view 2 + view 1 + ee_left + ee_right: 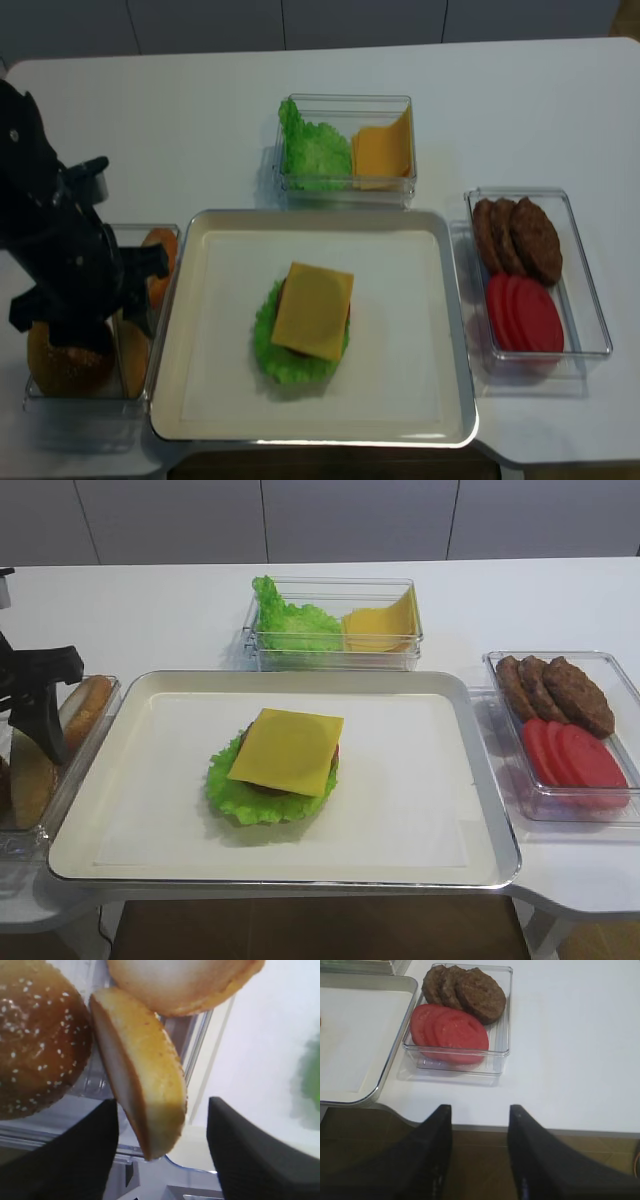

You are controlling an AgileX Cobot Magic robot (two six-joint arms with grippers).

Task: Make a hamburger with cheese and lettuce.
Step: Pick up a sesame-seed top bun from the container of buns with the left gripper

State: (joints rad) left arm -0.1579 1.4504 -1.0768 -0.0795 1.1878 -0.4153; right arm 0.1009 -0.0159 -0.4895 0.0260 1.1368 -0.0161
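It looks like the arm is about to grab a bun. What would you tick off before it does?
1. Hamburger on the tray, cheese topmost, no bun top: ok.
2. Lettuce fringes out beneath the stack: ok.
3. Left gripper open, its jaws straddling the tilted bun half: ok.
4. Fingers already touching that bun: cannot tell.
5. Sesame bun top sits beside it, outside the jaws: ok.
6. Right gripper open, off the table edge, short of the tomato slices: ok.
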